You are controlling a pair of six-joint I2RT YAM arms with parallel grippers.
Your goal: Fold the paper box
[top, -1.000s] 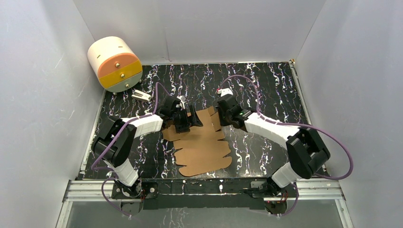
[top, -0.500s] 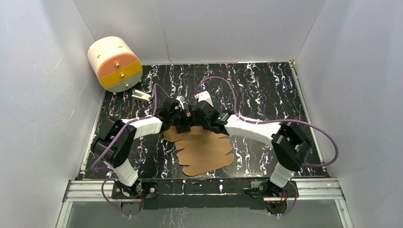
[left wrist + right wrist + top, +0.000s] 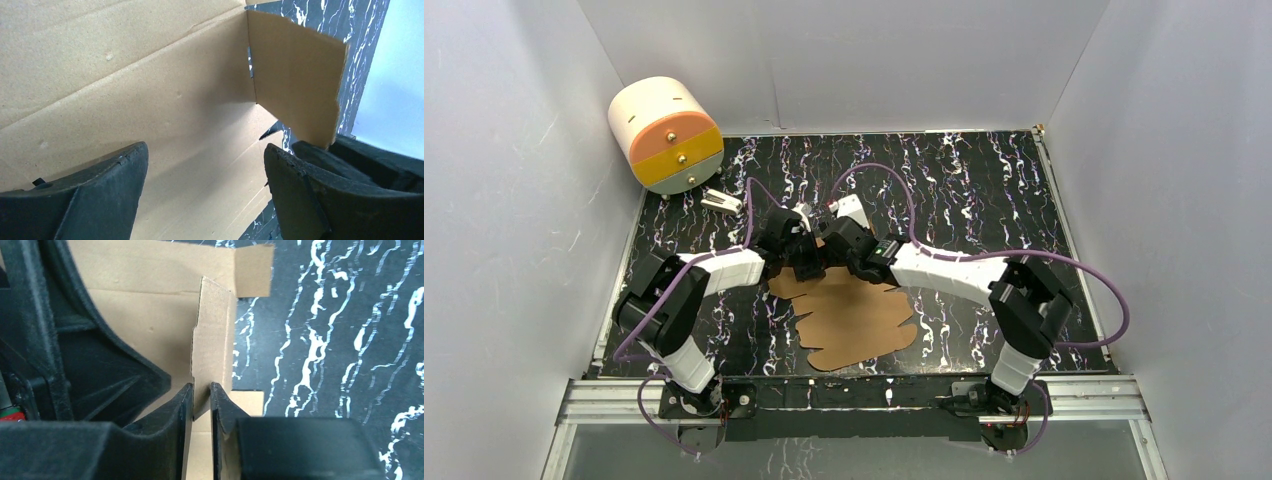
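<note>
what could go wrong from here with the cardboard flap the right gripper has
1. The right gripper pinches only a narrow bit of the raised flap of the flat brown cardboard die-cut sheet; it may slip and drop flat.
2. The open left gripper sits very close beside it, so the two could bump.
3. The sheet lies loose on the black marbled table, so a tug might drag it.
</note>
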